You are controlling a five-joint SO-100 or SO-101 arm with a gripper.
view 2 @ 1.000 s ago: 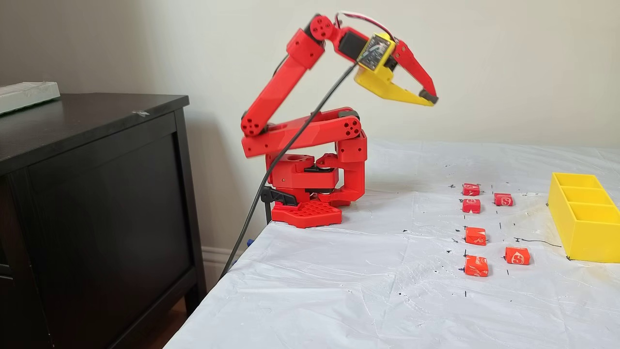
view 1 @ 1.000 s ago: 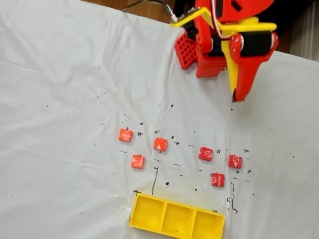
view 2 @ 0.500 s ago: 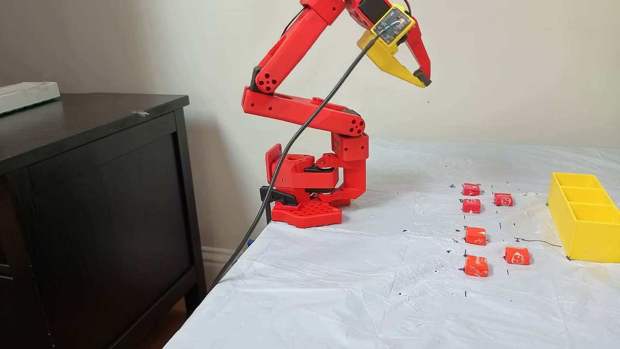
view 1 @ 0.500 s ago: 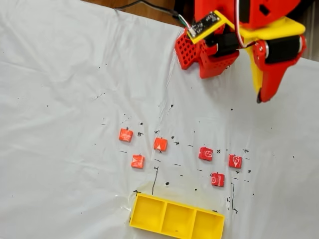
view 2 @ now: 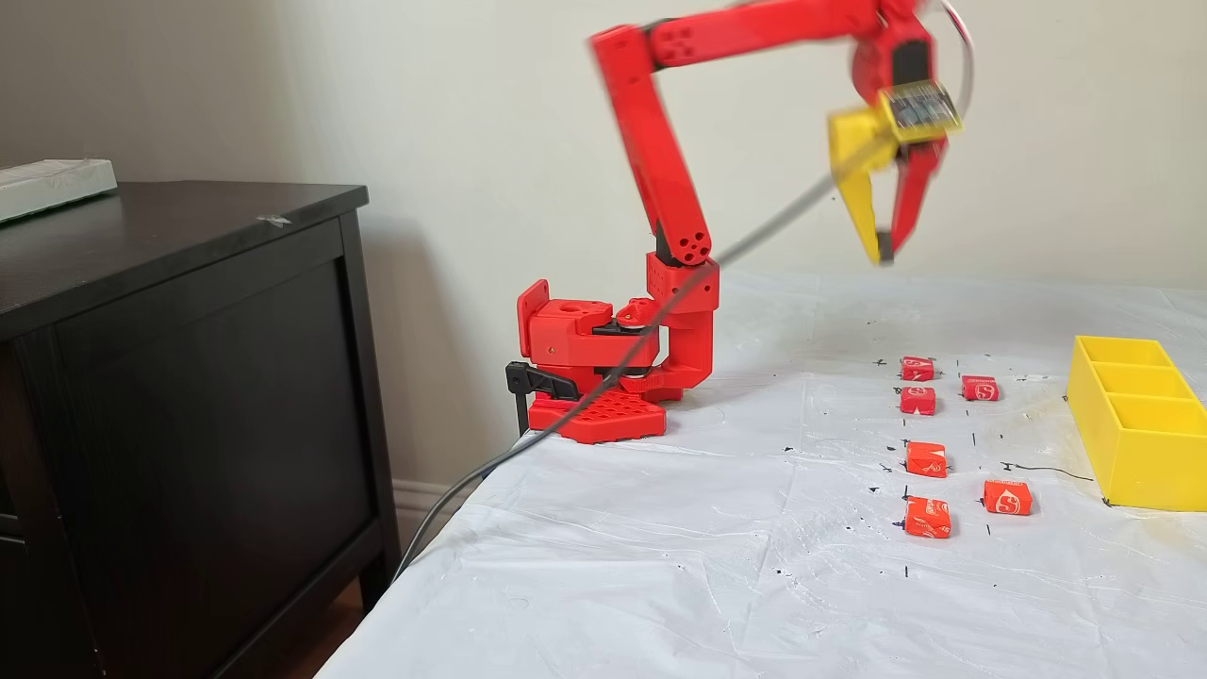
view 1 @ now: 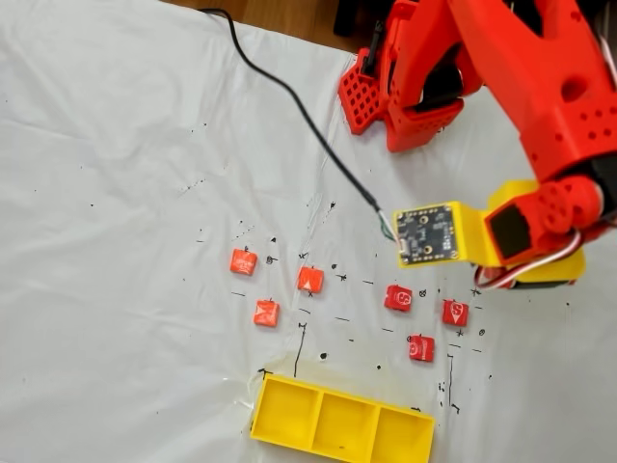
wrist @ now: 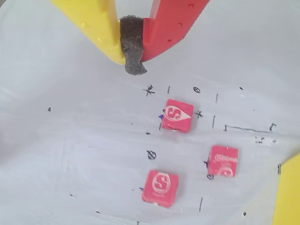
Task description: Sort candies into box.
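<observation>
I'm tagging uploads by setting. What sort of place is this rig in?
Most likely a room in a home, not a lab: the arm is clamped to a table under a wrinkled white plastic sheet, beside a dark wooden dresser and a plain wall with a baseboard.

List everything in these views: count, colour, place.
candies: six, red-orange, loose on the sheet in two groups of three in front of the box
box: one, yellow, three compartments, all empty, at the sheet's near edge in a fixed view
sheet: one, white with black pen marks, covering the table
cabinet: one, dark, beside the table
slab: one, pale, on the cabinet's top
cable: one, black, running to the wrist board
arm: one, red, base clamped at the table's edge
gripper: one, yellow and red fingers closed on their dark pad, hanging above the candies
</observation>
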